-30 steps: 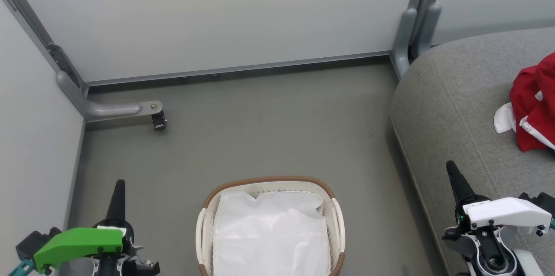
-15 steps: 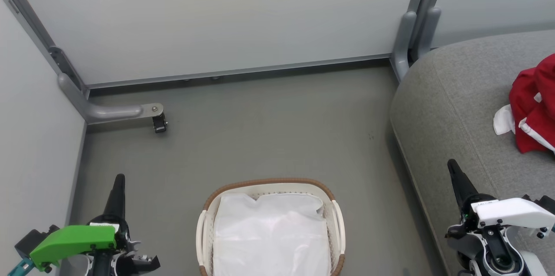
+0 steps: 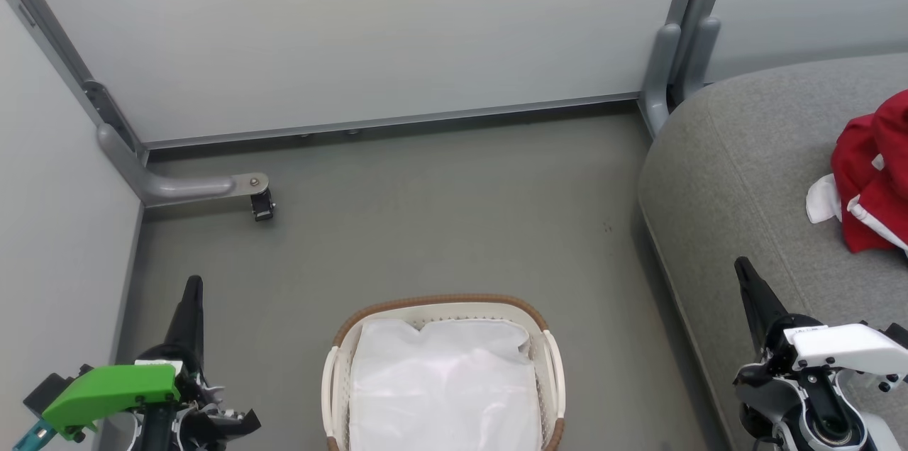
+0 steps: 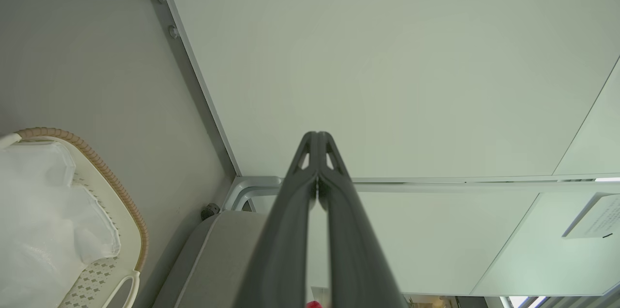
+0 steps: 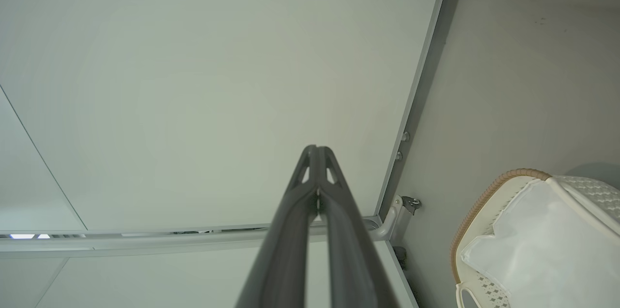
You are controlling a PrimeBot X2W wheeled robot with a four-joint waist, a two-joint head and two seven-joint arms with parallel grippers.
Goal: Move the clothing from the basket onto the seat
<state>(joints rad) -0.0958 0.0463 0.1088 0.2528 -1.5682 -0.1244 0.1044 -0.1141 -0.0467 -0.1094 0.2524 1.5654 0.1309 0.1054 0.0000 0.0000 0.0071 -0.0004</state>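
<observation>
Left gripper (image 3: 193, 285): the two dark fingers (image 4: 290, 211) lie pressed together, tips touching, nothing between them. It sits at the lower left of the head view and points up the frame over bare grey floor (image 3: 440, 210). A green housing (image 3: 113, 391) sits behind it.

Right gripper (image 3: 742, 265): its fingers (image 5: 290, 221) are likewise closed tip to tip and hold nothing. It is at the lower right of the head view with a white housing (image 3: 844, 348) behind it. Its tips lie over the near edge of the seat (image 3: 731, 167).

Basket (image 3: 440, 301): bottom centre of the head view, on the floor between the two grippers and apart from both. Brown woven rim, cream perforated wall. A white liner (image 3: 443, 387) lies crumpled across its inside. The same basket shows at the lower left of the left wrist view and the lower right of the right wrist view.

Clothing (image 3: 872, 174): a bright red heap with white trim at the right edge of the head view, cut off by the frame. It rests on top of the seat, well apart from the basket and higher in the frame than the right gripper, not touching it.

Seat: grey, rounded, taking up the right side of the frame. Its far corner is near a grey post (image 3: 667, 61) at the upper right.

Surroundings: pale wall panels (image 3: 355, 32) across the top. A grey bracket (image 3: 191, 187) with a small dark fitting at its end lies mid-left on the floor.
</observation>
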